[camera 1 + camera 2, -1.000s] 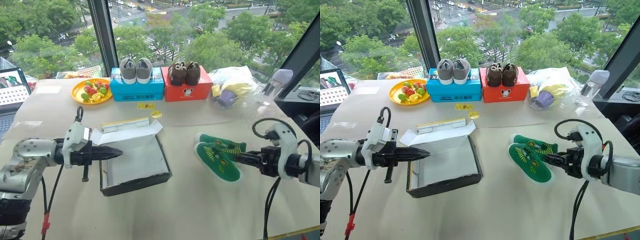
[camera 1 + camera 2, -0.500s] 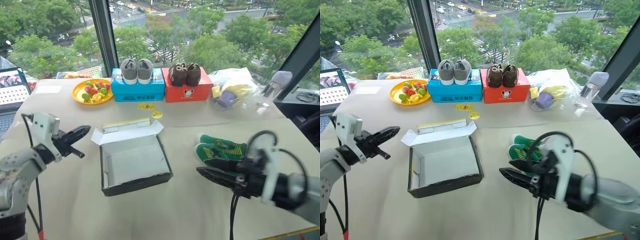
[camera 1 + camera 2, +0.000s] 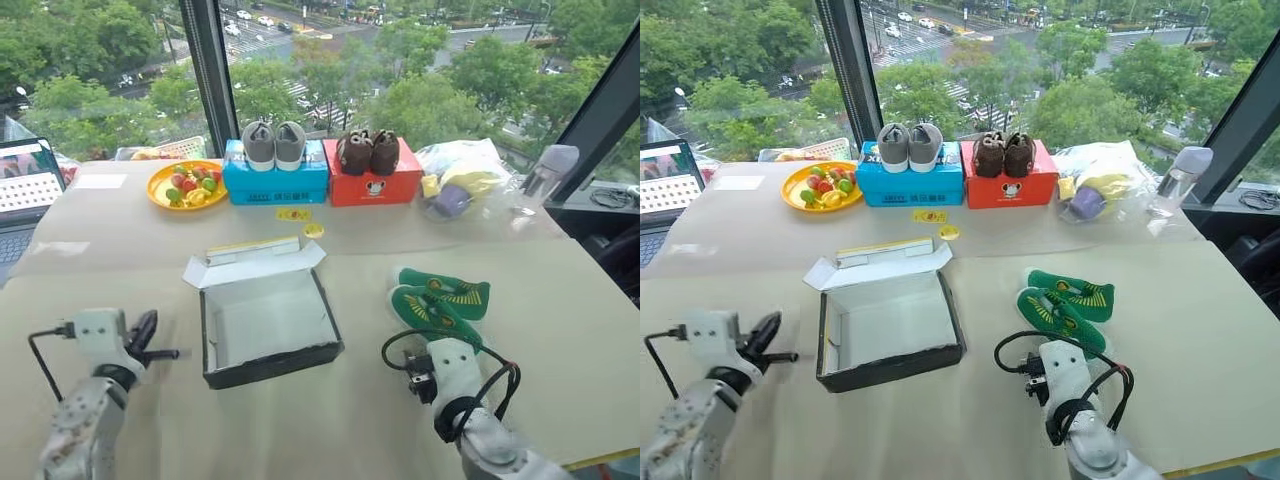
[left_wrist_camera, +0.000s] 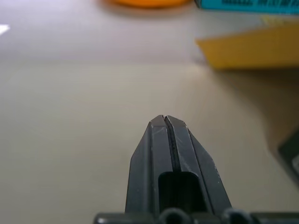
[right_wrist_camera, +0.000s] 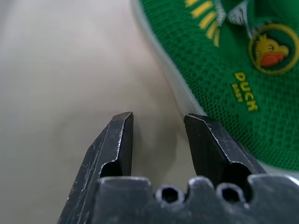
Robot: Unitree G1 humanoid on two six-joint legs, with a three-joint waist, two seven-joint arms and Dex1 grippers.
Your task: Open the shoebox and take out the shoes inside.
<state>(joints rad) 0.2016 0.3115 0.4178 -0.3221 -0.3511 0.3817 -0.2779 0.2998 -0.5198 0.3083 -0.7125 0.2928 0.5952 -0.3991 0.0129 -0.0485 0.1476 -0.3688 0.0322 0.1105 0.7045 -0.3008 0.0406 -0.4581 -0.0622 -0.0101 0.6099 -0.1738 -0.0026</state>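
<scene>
The shoebox (image 3: 268,325) stands open in the middle of the table, with black sides, a bare white inside and its lid (image 3: 255,262) folded back. Both green shoes (image 3: 437,299) lie side by side on the table to its right. Low by the near edge, left of the box, my left gripper (image 4: 165,117) is shut and empty; the yellow lid (image 4: 252,49) lies ahead of it. My right gripper (image 5: 156,119) is open with nothing between its fingers, just short of the nearer green shoe (image 5: 233,74).
Along the window stand a blue box (image 3: 275,180) with grey shoes and a red box (image 3: 372,182) with brown shoes. A yellow fruit plate (image 3: 183,185) and a laptop (image 3: 25,190) are at the far left. A plastic bag (image 3: 465,175) and a bottle (image 3: 548,168) sit at the far right.
Both arms have sunk and drawn back toward the table's near edge. The right gripper is still beside the green shoes. The shoes and the box lie where they were.
</scene>
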